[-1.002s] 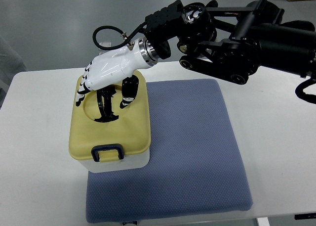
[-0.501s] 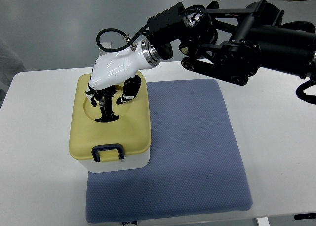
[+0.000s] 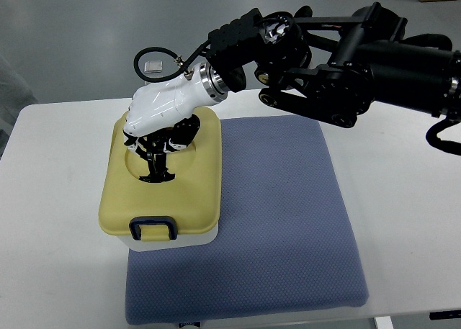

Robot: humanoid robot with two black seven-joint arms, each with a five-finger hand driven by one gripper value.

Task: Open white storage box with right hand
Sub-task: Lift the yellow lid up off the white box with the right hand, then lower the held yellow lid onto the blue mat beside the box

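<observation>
Right now I have the right robot hand [image 3: 155,131] down on the white storage box [image 3: 163,176], which sits at about nine o'clock from the middle of the view, straddling the left edge of the blue-grey mat [image 3: 281,221] and the white surface [image 3: 57,221]. Its fingers [image 3: 153,150] are curled around the black carry handle [image 3: 153,165] set in the round recess of the yellow lid [image 3: 144,196], so I read it as clenched on that handle. I judge this to be the lifting step: the lid looks tilted, its front edge with the dark blue latch [image 3: 151,227] appearing slightly raised over the white base, though I cannot tell whether the latch has fully let go. Next I would pull up and back toward twelve o'clock, slowly, watching that the base does not rise with the lid. No left arm shows anywhere along the left edge.
</observation>
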